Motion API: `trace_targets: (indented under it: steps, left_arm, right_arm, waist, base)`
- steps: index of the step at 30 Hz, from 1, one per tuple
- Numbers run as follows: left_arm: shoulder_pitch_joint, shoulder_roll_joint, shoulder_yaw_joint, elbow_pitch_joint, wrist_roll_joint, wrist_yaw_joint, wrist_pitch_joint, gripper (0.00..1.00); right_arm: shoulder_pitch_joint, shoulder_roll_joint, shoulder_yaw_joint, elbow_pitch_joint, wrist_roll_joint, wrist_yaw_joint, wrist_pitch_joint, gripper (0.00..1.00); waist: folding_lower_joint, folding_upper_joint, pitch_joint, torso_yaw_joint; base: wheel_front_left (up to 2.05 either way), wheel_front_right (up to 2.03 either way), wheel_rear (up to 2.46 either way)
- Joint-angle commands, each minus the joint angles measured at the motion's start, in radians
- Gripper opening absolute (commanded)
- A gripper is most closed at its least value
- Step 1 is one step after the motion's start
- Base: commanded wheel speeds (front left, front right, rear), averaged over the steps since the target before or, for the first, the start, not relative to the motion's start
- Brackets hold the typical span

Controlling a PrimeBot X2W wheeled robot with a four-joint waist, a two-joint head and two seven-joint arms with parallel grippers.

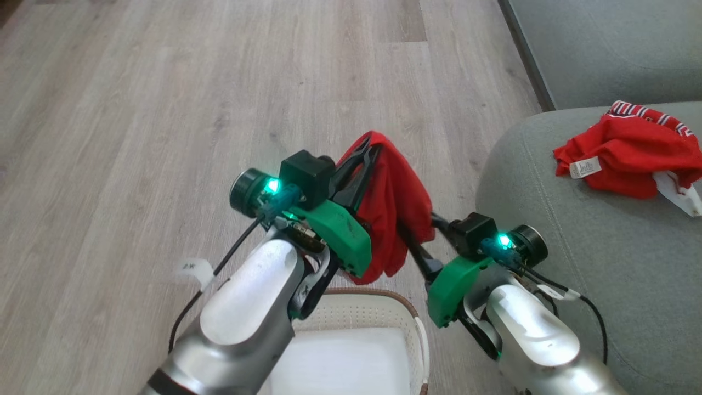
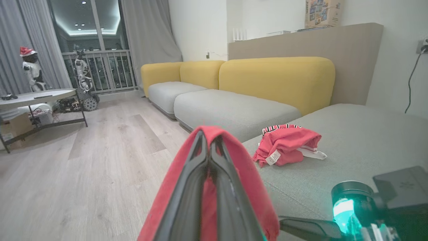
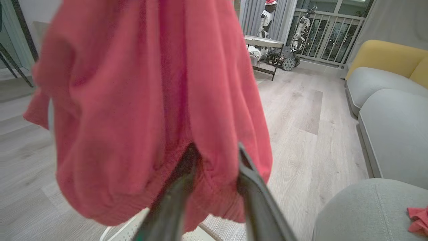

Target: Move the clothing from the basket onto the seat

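My left gripper (image 1: pixel 366 147) is shut on a red piece of clothing (image 1: pixel 392 208) and holds it up above the white basket (image 1: pixel 384 299), with the fabric draped over its closed tips (image 2: pixel 209 137). My right gripper (image 3: pixel 216 149) reaches into the hanging garment's lower fold from the right. Its two fingers stand apart with red cloth (image 3: pixel 133 100) bunched between them, and the tips are partly buried in it. A second red garment (image 1: pixel 625 153) with a striped collar band and white label lies crumpled on the grey-green seat (image 1: pixel 603 263).
Pale wood floor (image 1: pixel 219 109) stretches ahead and to the left. More grey cushions with yellow backrests (image 2: pixel 277 78) run along the wall. A low table (image 2: pixel 36 97) and small robots stand far off near the window.
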Motion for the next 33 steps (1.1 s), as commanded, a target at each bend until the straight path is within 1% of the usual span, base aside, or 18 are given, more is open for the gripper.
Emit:
trace_targets:
  steps: [1, 2, 10, 11, 12, 13, 14, 15, 23, 32, 33]
  left_arm:
    - [-0.034, 0.01, 0.029, -0.037, -0.012, 0.01, -0.012, 0.0]
    - [-0.03, 0.01, 0.027, -0.035, -0.014, 0.013, -0.013, 0.0]
    - [0.015, 0.015, 0.043, -0.009, -0.043, 0.033, -0.048, 0.0]
    - [0.022, 0.016, 0.045, -0.004, -0.045, 0.035, -0.053, 0.12]
    - [0.035, 0.016, 0.049, 0.003, -0.052, 0.04, -0.065, 0.41]
    - [0.041, 0.016, 0.05, 0.006, -0.055, 0.042, -0.07, 0.78]
    - [0.047, 0.016, 0.05, 0.01, -0.058, 0.043, -0.074, 0.95]
    - [0.052, 0.016, 0.05, 0.013, -0.06, 0.044, -0.078, 1.0]
    - [0.09, 0.017, 0.043, 0.034, -0.07, 0.048, -0.105, 1.0]
    - [0.114, 0.015, 0.011, 0.037, -0.058, 0.051, -0.127, 1.0]
    - [0.114, 0.015, 0.011, 0.037, -0.058, 0.051, -0.127, 1.0]
  right_arm:
    - [-0.059, 0.009, 0.024, -0.013, 0.019, 0.007, -0.007, 0.18]
    - [-0.065, 0.009, 0.031, -0.003, 0.029, 0.007, -0.009, 0.0]
    - [-0.113, -0.002, 0.061, 0.037, 0.075, 0.007, -0.019, 0.0]
    - [-0.12, -0.006, 0.06, 0.039, 0.078, 0.007, -0.019, 0.0]
    - [-0.135, -0.018, 0.054, 0.04, 0.084, 0.007, -0.021, 0.0]
    - [-0.144, -0.024, 0.051, 0.04, 0.086, 0.007, -0.021, 0.0]
    - [-0.152, -0.032, 0.048, 0.04, 0.085, 0.007, -0.021, 0.0]
    - [-0.162, -0.04, 0.044, 0.039, 0.083, 0.007, -0.022, 0.0]
    - [-0.232, -0.108, -0.019, 0.011, 0.06, 0.007, -0.023, 0.0]
    - [-0.259, -0.181, -0.084, -0.051, 0.028, 0.007, -0.013, 0.0]
    - [-0.259, -0.181, -0.084, -0.051, 0.028, 0.007, -0.013, 0.0]
  waist:
    - [0.0001, -0.0001, -0.002, 0.007]
    - [0.0001, -0.0001, -0.002, 0.009]
    - [0.0001, -0.0001, 0.001, 0.009]
    - [0.0001, -0.0001, 0.003, 0.007]
    - [0.0001, -0.0001, 0.006, 0.002]
    - [0.0001, -0.0001, 0.007, -0.002]
    - [0.0001, -0.0001, 0.008, -0.005]
    - [0.0001, -0.0001, 0.009, -0.009]
    - [0.0001, -0.0001, 0.025, -0.058]
    - [0.0001, -0.0001, 0.059, -0.16]
    - [0.0001, -0.0001, 0.059, -0.16]
  base:
    - [0.0, 0.0, 0.0]
    - [0.0, 0.0, 0.0]
    - [0.0, 0.0, 0.0]
    - [0.0, 0.0, 0.0]
    - [0.0, 0.0, 0.0]
    - [0.0, 0.0, 0.0]
    - [0.0, 0.0, 0.0]
    - [0.0, 0.0, 0.0]
    - [0.0, 0.0, 0.0]
    - [0.0, 0.0, 0.0]
    - [0.0, 0.0, 0.0]
